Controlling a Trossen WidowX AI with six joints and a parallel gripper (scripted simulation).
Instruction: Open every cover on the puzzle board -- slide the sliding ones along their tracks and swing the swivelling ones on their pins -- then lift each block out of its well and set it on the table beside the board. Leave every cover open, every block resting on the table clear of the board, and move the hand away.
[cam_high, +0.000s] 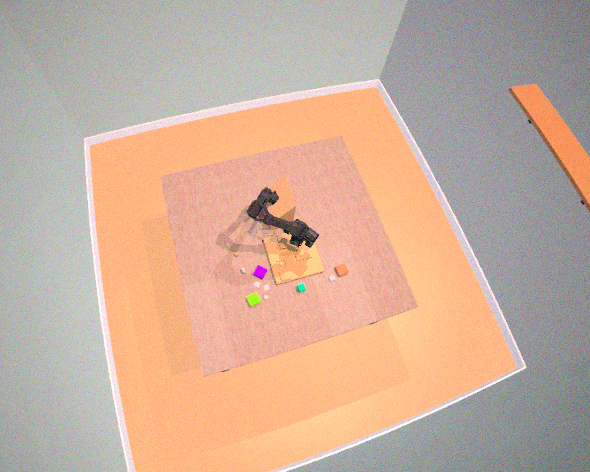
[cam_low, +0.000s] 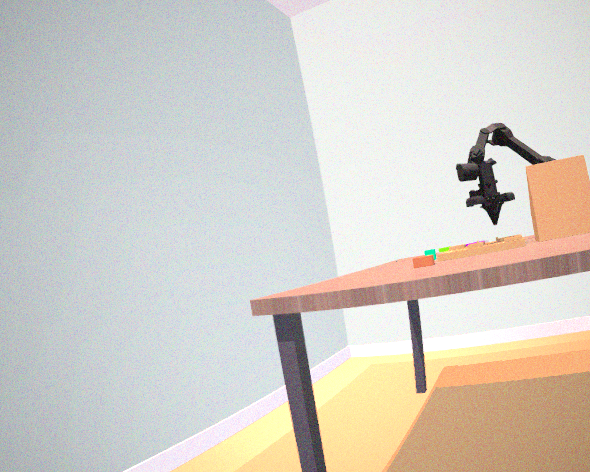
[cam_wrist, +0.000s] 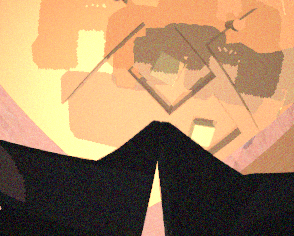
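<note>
My gripper (cam_low: 495, 223) (cam_wrist: 160, 129) is shut and empty, above the tan puzzle board (cam_high: 317, 268) (cam_low: 475, 254) (cam_wrist: 15, 67). A purple block (cam_high: 260, 272) lies on the table left of the board in the top view, with a lime block (cam_high: 253, 299) (cam_low: 444, 249) below it. A teal block (cam_high: 301, 287) (cam_low: 430, 254) lies below the board, an orange block (cam_high: 341, 270) (cam_low: 423, 262) to its right. In the wrist view an uncovered square well holds a pale greenish square (cam_wrist: 167, 66), seemingly a block. Shadows and similar colours hide the covers' positions.
Several small white pieces lie on the table (cam_high: 350, 225) (cam_low: 360, 285), mostly near the purple and lime blocks; one white piece (cam_high: 332, 278) is beside the orange block. A tall tan box (cam_high: 285, 192) (cam_low: 560, 200) stands behind the board by the arm's base.
</note>
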